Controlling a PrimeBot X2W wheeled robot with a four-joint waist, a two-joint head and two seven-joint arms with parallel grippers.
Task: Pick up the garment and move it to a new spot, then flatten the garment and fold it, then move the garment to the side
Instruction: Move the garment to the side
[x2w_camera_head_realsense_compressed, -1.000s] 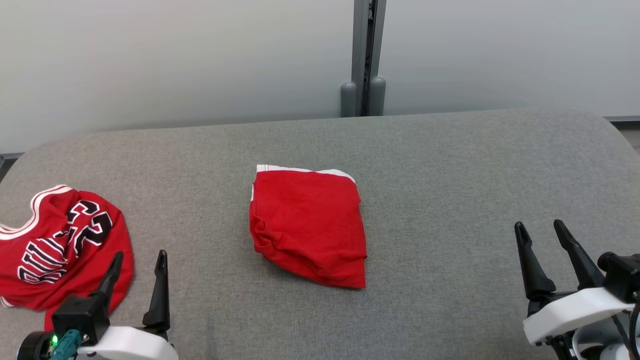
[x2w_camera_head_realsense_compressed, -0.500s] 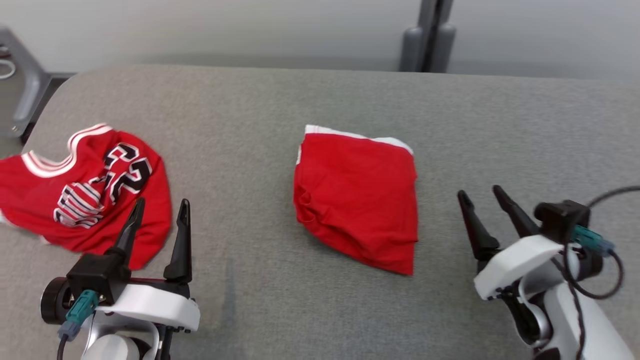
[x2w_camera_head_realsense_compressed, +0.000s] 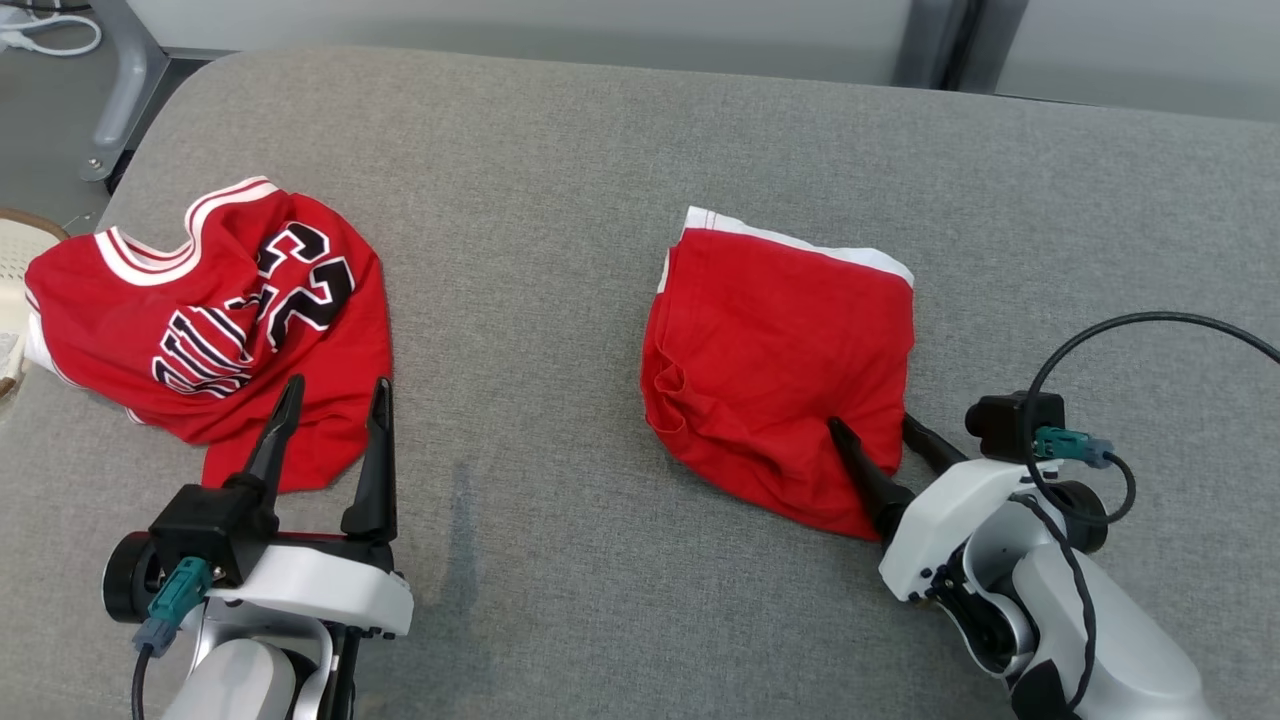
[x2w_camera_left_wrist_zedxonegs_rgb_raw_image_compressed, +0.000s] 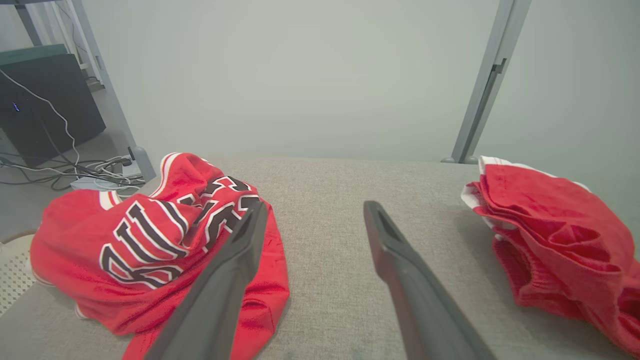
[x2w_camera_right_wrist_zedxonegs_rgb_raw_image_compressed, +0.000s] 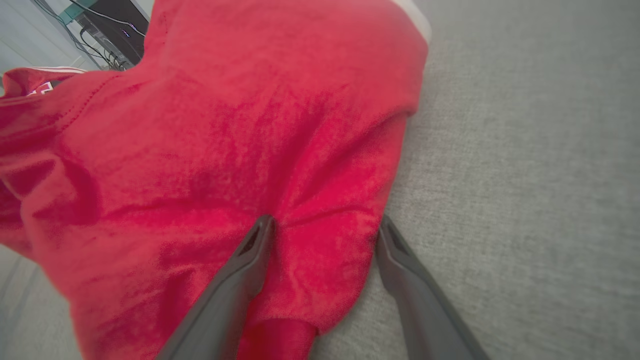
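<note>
Right gripper (x2w_camera_head_realsense_compressed: 870, 432) had come up to the folded red cloth garment with white trim (x2w_camera_head_realsense_compressed: 780, 360), having been well apart from it a second back. Head camera had also tipped down and swung, so the whole view shifted. Garment lay mid-right on the grey fabric-covered table (x2w_camera_head_realsense_compressed: 560, 180), folded, roughly square, white band at the far edge. Right jaws stood wide, straddling the garment's near right corner, one finger over red cloth and the other on bare grey just beside the edge. Nothing pinched yet. Left gripper (x2w_camera_head_realsense_compressed: 337, 385) jaws also wide and empty, at the near edge of a crumpled red basketball jersey with black-and-white lettering (x2w_camera_head_realsense_compressed: 210, 310), far left, well apart from the folded piece.

Judged step: fold done, grab for the move aside.

Risks:
- Pinching only the top layer at that corner would peel the fold open on lift.
- Carrying by one corner could let the limp stack hang and unfold.
- Fingers could dig into the soft grey cover.
- Sliding it left could run it into the jersey.
</note>
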